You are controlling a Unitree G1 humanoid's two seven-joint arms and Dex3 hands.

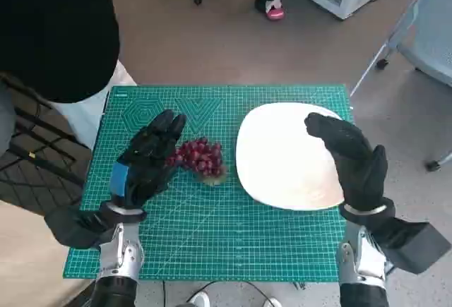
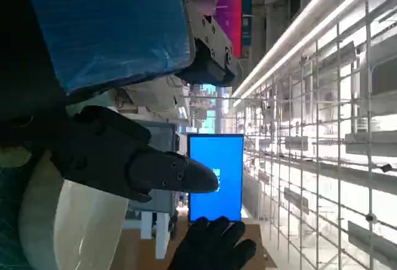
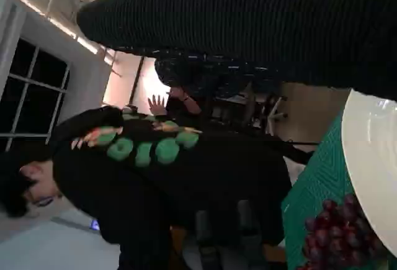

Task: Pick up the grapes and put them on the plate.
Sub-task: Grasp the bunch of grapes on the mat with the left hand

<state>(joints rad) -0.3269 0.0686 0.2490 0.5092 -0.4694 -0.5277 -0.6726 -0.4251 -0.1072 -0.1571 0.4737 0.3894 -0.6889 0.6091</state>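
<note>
One bunch of dark red grapes (image 1: 200, 157) lies on the green cutting mat (image 1: 212, 236), just beside the rim of the single white plate (image 1: 282, 159) and not on it. The bunch's end farthest from the plate is hidden behind the fingers of the left hand (image 1: 147, 157), so where its stem points cannot be told; what shows runs roughly lengthwise toward the plate. That blue-taped hand is to the left of the bunch with fingers extended and spread, and whether the tips touch the fruit is hard to make out; nothing is plainly gripped. The gloved right hand (image 1: 353, 157) stands on edge over the far side of the plate from the grapes, fingers loosely apart, holding nothing and covering part of the rim. In the right wrist view the grapes and plate are cut off at the frame edge, and a person in black with green patches (image 3: 149, 152) leans in beyond the mat. From overhead that person shows only as a dark shape at the mat's back left corner, cropped by the frame
</note>
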